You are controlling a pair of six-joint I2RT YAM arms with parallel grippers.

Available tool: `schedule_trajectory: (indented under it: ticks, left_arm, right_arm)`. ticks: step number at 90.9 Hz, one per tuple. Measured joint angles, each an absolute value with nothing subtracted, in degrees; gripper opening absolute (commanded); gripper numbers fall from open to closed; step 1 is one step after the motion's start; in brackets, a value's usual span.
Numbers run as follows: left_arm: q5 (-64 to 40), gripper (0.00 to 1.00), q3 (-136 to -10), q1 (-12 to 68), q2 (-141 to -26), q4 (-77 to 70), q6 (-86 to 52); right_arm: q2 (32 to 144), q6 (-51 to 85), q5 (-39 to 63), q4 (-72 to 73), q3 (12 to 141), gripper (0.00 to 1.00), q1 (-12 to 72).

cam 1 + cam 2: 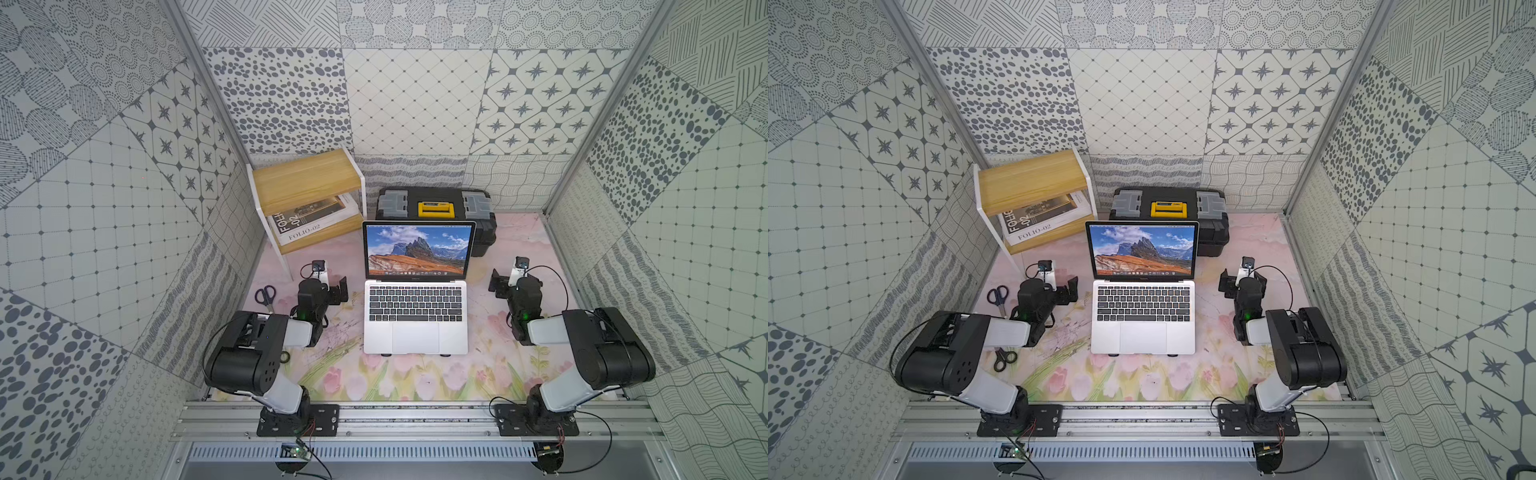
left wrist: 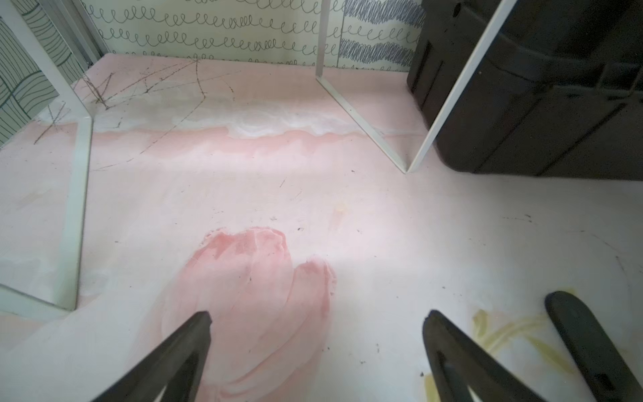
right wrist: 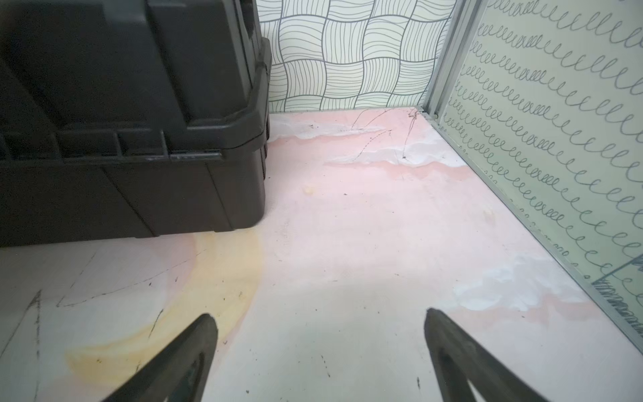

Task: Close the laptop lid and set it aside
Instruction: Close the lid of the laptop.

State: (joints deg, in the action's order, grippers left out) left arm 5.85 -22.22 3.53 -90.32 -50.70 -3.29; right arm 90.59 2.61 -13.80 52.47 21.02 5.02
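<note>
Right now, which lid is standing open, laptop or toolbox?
The laptop lid: upright, its mountain wallpaper showing. The black toolbox behind it is shut.

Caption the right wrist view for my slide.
Open right gripper poised above the pink floral mat, with the black toolbox close by.

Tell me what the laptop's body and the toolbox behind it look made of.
Laptop: likely aluminium, matte silver; its palm rest looks evenly pale and smooth. Toolbox: probably moulded plastic, dull black; the right wrist view shows ribbed, slightly grainy walls.
</note>
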Motion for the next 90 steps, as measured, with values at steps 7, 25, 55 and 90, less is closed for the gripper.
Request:
schedule_trajectory:
  ticks: [7, 25, 55, 90]
  left_arm:
    - [5.8, 0.98, -22.2, 3.5, -90.3, -50.7, -3.3]
    - [6.0, 0.98, -22.6, 3.5, -90.1, -49.9, -3.3]
    - [10.4, 0.93, -25.3, 3.8, -80.9, -40.5, -4.1]
    - [9.3, 0.84, -51.4, 6.6, -58.2, -8.2, -11.9]
  right_arm:
    - [90.6, 2.6, -13.8, 52.5, 21.0, 0.97, 5.0]
    - [90.6, 2.6, -13.8, 52.5, 21.0, 0.97, 5.0]
    - [78.7, 2.6, -14.0, 44.4, 20.8, 0.97, 5.0]
    - [53.8, 5.6, -1.4, -2.1, 53.6, 0.97, 4.8]
